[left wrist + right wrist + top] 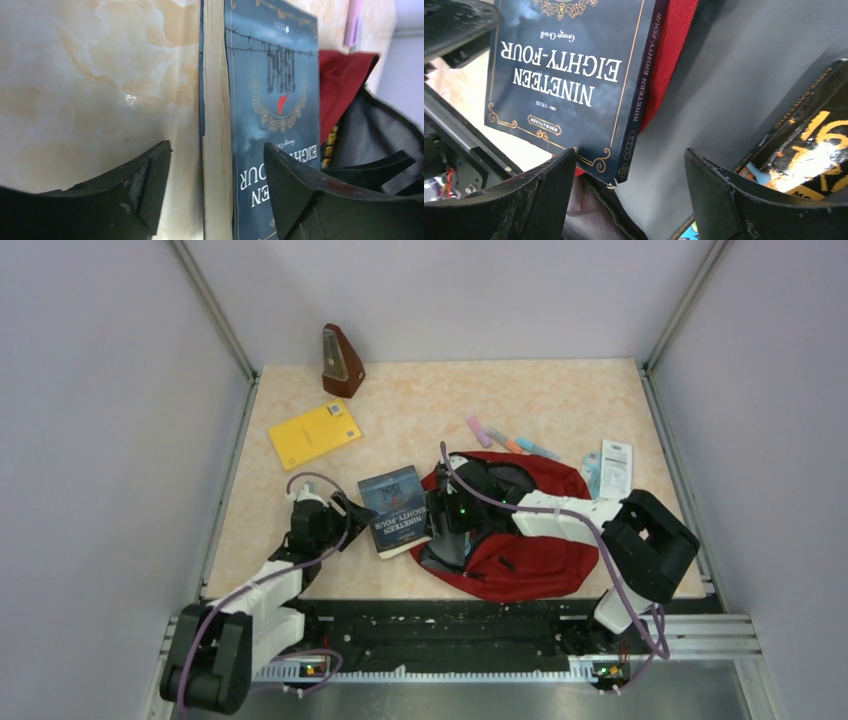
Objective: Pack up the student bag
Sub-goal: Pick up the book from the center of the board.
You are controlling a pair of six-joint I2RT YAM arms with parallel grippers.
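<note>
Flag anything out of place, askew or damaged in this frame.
The book sits askew at the student bag mouth: one corner overlaps the red rim, the rest lies outside on the table. Nothing looks spilled or damaged.

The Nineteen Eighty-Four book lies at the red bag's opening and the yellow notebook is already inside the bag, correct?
Not quite. The book does lie at the opening of the student bag, but the yellow notebook is outside it, flat on the table near the metronome, as the top external view shows.

Robot lab test booth, plain grey walls [100, 390], aluminium base rail [720, 635], marble-look table [560, 405]
</note>
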